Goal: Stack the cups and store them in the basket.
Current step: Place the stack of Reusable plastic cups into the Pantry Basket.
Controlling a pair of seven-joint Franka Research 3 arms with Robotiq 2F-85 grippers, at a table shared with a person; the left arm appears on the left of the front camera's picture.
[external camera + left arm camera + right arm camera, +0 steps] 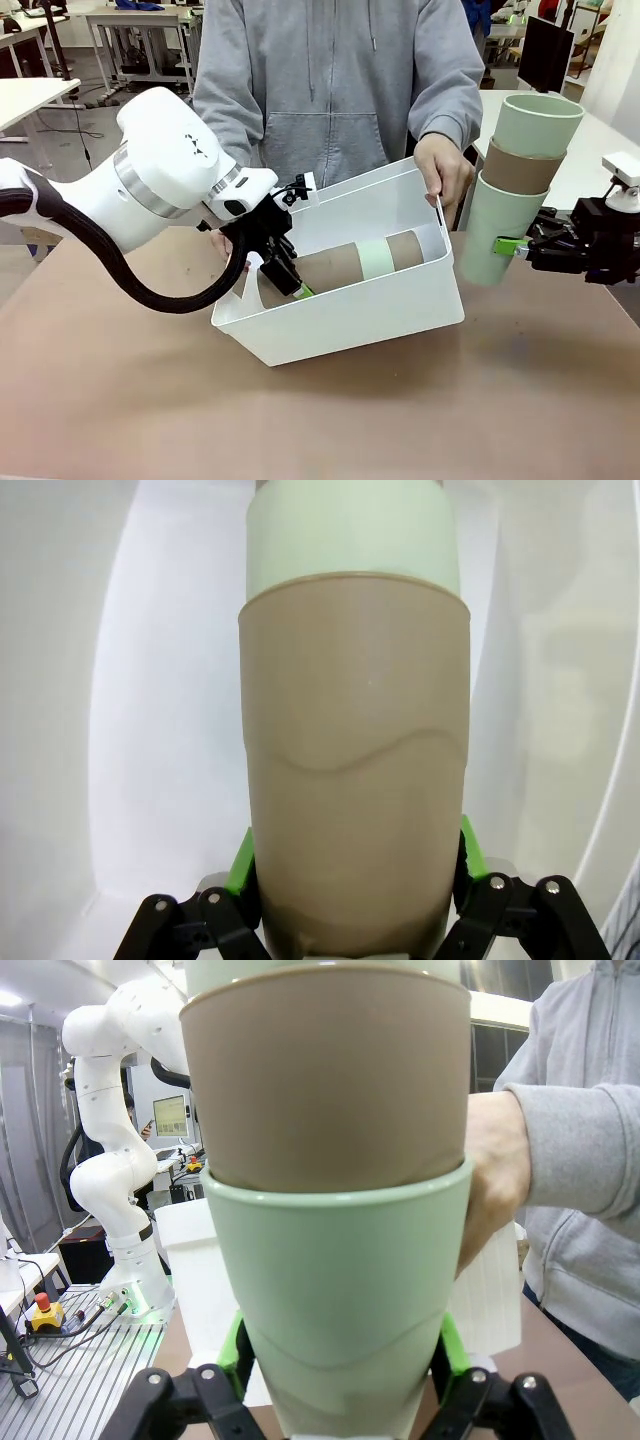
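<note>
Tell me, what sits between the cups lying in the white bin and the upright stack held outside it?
In the front view, the end wall of the basket and the person's hand gripping its rim lie between them.

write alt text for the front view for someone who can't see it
The left pincer grips a lying stack of matte tan and mint tumblers inside a white rectangular plastic basket, which a person in a grey hoodie holds tilted by its rim. The right pincer holds an upright mint-tan-mint tumbler stack beside it.
</note>
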